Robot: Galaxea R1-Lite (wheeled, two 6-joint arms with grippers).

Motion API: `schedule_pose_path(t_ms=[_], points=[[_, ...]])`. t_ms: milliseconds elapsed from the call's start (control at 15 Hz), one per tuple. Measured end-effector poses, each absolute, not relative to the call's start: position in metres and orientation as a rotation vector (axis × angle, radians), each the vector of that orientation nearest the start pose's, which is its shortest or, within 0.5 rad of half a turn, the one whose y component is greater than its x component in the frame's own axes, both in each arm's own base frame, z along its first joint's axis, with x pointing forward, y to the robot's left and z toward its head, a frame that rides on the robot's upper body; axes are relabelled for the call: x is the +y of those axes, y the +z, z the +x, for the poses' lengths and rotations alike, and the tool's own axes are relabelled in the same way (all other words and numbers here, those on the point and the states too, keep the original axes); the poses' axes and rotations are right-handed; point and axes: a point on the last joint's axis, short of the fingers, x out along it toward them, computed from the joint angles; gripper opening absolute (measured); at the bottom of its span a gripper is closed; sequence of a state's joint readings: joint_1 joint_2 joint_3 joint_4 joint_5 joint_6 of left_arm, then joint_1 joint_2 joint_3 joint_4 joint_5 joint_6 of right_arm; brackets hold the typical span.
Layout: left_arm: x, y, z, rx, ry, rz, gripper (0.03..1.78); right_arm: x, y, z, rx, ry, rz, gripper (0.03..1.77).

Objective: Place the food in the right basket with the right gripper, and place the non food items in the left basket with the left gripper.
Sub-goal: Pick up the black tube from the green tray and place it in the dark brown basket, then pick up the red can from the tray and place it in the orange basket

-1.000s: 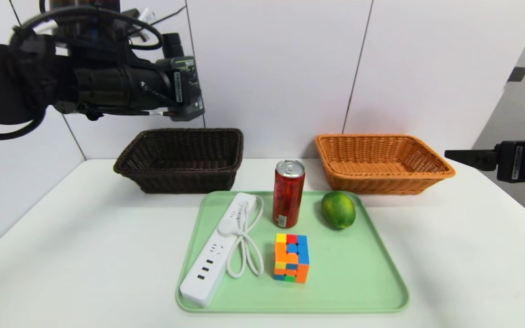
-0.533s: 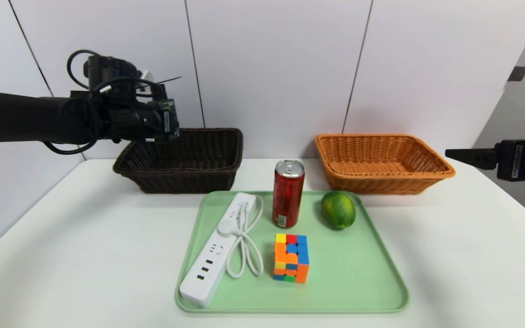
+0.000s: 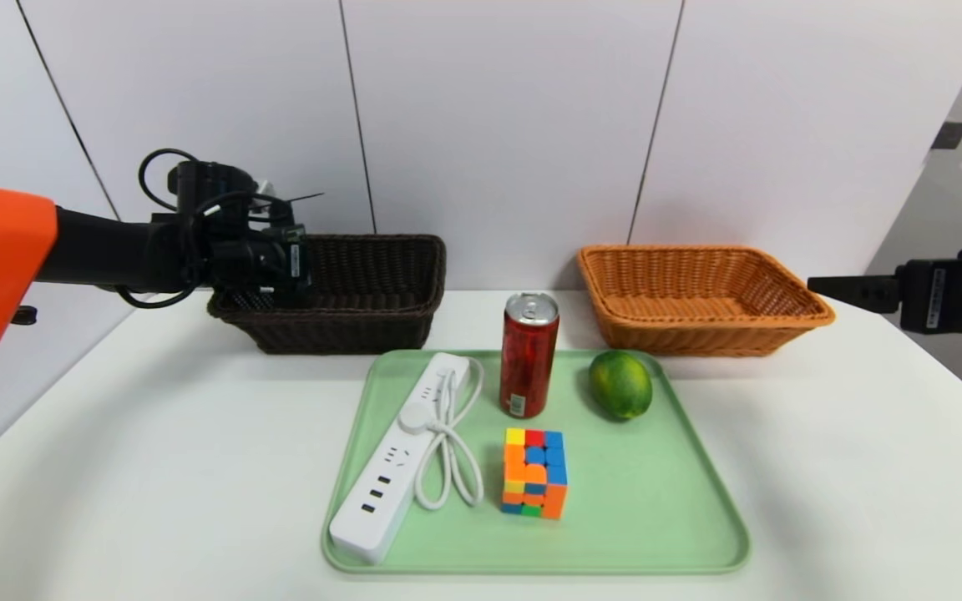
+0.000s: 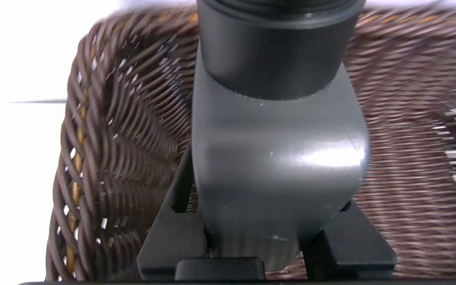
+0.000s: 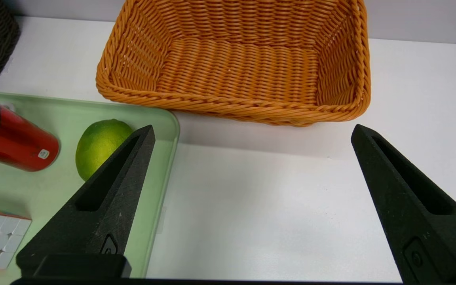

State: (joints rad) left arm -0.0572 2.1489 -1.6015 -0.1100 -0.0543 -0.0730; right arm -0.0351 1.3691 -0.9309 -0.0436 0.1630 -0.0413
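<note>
My left gripper (image 3: 276, 260) hovers over the left end of the dark brown basket (image 3: 364, 288). It is shut on a dark grey rounded object (image 4: 275, 158) with a black cylindrical end, held above the basket's weave (image 4: 113, 150). My right gripper (image 5: 251, 132) stands open with nothing in it at the table's right side, in front of the orange basket (image 5: 236, 67). In the head view the right gripper (image 3: 848, 290) sits right of the orange basket (image 3: 702, 296). On the green tray (image 3: 681, 534) are a red can (image 3: 529, 355), a green lime (image 3: 620, 384), a colourful puzzle cube (image 3: 534, 472) and a white power strip (image 3: 402, 459).
Both baskets stand at the back of the white table (image 3: 155, 467), against the wall. The tray lies in the middle front. The lime (image 5: 99, 144) and the can (image 5: 10, 138) sit near my right gripper's inner finger.
My left arm has swung down and away from the camera, carrying the grey object to just over the dark basket's left end. The right arm has hardly moved.
</note>
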Motion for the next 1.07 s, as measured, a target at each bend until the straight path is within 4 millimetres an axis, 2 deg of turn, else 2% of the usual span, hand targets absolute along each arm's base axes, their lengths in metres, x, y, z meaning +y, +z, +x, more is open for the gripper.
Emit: schedule_pose_path(t_ms=[333, 400, 600, 800, 933, 1067], points=[[-0.024, 0.171, 0.449, 0.463, -0.086, -0.073, 0.61, -0.004, 0.248, 0.226, 0.394, 0.134, -0.001, 1.71], [-0.024, 0.17, 0.449, 0.465, -0.086, -0.072, 0.66, -0.004, 0.248, 0.226, 0.394, 0.134, -0.001, 1.71], [-0.023, 0.171, 0.449, 0.462, -0.084, -0.073, 1.0, -0.004, 0.247, 0.226, 0.396, 0.134, -0.001, 1.71], [-0.023, 0.173, 0.448, 0.457, -0.086, -0.073, 1.22, -0.004, 0.247, 0.225, 0.399, 0.133, -0.002, 1.71], [-0.025, 0.189, 0.442, 0.425, -0.092, -0.073, 1.34, -0.004, 0.247, 0.225, 0.398, 0.132, -0.001, 1.71], [-0.035, 0.223, 0.428, 0.358, -0.122, -0.07, 1.42, -0.004, 0.247, 0.224, 0.397, 0.132, -0.001, 1.71]])
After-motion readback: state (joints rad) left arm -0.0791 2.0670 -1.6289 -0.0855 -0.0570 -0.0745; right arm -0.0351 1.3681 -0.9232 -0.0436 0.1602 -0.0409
